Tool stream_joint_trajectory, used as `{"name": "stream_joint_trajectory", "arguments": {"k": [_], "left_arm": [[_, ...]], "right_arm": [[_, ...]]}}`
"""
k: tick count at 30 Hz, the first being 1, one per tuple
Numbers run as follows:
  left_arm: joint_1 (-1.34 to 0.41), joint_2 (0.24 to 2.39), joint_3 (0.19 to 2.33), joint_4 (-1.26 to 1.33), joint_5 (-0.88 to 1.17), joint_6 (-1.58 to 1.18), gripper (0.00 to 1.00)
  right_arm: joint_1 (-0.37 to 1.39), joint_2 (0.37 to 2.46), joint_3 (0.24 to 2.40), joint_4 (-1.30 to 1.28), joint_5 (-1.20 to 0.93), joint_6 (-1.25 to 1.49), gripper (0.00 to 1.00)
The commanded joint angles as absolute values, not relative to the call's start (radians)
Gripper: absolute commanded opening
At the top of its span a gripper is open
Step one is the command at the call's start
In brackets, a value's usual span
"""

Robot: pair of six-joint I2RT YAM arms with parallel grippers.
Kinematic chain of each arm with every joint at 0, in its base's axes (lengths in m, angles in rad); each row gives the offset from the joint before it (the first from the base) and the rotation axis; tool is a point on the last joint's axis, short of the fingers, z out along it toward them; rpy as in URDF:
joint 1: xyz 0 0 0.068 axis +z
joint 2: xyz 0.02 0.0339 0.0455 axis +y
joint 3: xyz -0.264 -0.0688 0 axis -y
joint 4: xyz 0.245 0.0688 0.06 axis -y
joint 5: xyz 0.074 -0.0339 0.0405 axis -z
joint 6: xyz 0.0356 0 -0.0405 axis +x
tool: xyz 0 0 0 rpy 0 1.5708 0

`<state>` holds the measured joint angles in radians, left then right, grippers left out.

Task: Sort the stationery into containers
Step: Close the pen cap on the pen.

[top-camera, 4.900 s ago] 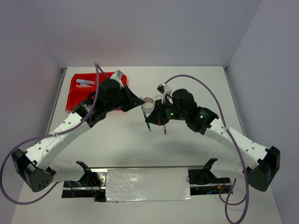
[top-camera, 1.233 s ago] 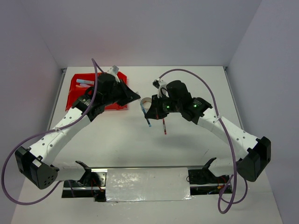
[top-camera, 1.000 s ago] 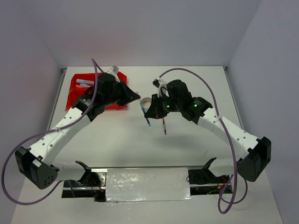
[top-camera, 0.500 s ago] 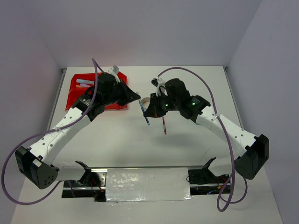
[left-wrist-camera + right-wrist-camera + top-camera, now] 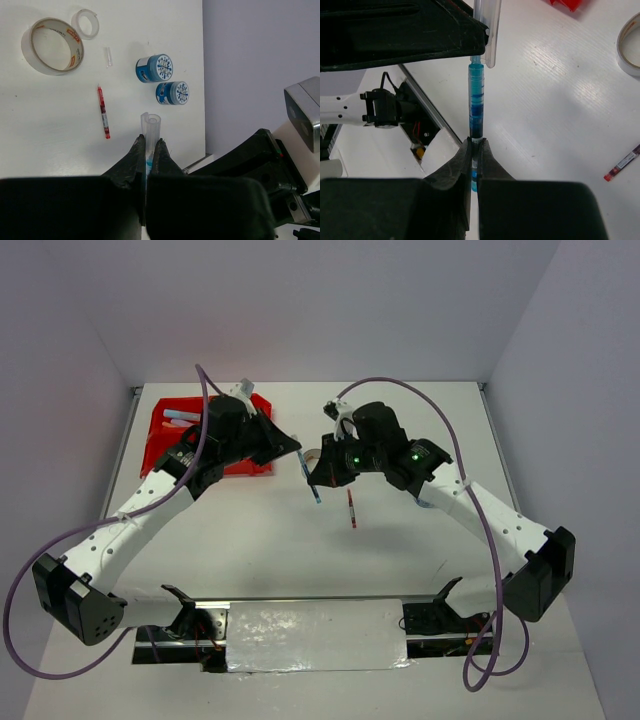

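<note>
Plastic, likely light, stiff, slick: left hand clamps the clear cap, right hand the blue pen by its barrel.

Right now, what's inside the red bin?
A light-blue stick and an orange stick lie near the far-left corner of the red bin. The left arm covers most of the rest.

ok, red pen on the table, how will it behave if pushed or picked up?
The red pen looks thin and round, flat on the smooth table, so a sideways push would probably roll it. It looks straight and stiff, likely light. The slim barrel gives little to pinch, so it may pivot in a grip.
</note>
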<state>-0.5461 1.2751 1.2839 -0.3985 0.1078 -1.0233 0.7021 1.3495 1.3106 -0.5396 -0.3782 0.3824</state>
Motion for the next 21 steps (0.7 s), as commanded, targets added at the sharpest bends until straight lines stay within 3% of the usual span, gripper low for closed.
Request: {"name": "stream_joint_trajectory", "arguments": {"k": [1, 21], "left_arm": [[-0.548, 1.281, 1.266, -0.368, 0.155, -1.012, 0.00], [-0.552, 1.301, 1.252, -0.357, 0.248, -0.991, 0.00]], "right_arm": [[0.692, 1.361, 1.371, -0.489, -0.376, 0.359, 0.00], [0.655, 1.427, 1.473, -0.394, -0.348, 0.307, 0.00]]}}
